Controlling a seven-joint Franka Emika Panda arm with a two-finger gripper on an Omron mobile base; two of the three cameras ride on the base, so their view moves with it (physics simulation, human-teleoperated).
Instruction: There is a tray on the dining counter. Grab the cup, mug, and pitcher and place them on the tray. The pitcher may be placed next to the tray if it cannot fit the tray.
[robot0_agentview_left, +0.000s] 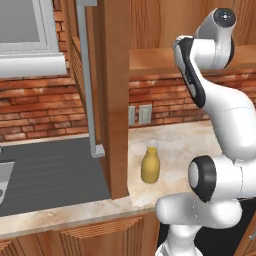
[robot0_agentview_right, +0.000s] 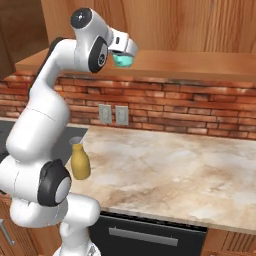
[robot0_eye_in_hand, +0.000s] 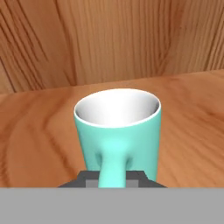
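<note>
The pale teal mug (robot0_eye_in_hand: 117, 131) stands upright over a wooden shelf (robot0_eye_in_hand: 39, 131), its whitish inside facing up. My gripper (robot0_eye_in_hand: 112, 178) is shut on its handle, which points toward the hand. From the right base the mug (robot0_agentview_right: 123, 60) sits at the end of my raised arm, level with the shelf (robot0_agentview_right: 200, 62); whether it touches the wood I cannot tell. The mustard-yellow pitcher (robot0_agentview_left: 150, 166) stands upright on the marble kitchen counter (robot0_agentview_right: 175, 165), close to my base; it is also the pitcher (robot0_agentview_right: 80, 161) beside my arm. The tray, the cup and the dining counter are out of view.
A red brick wall with two outlets (robot0_agentview_right: 112, 114) backs the counter. An open wooden cabinet door hangs left of the pitcher, with a dark grey surface (robot0_agentview_left: 50, 170) beyond it. A dark appliance front (robot0_agentview_right: 150, 235) lies under the counter edge.
</note>
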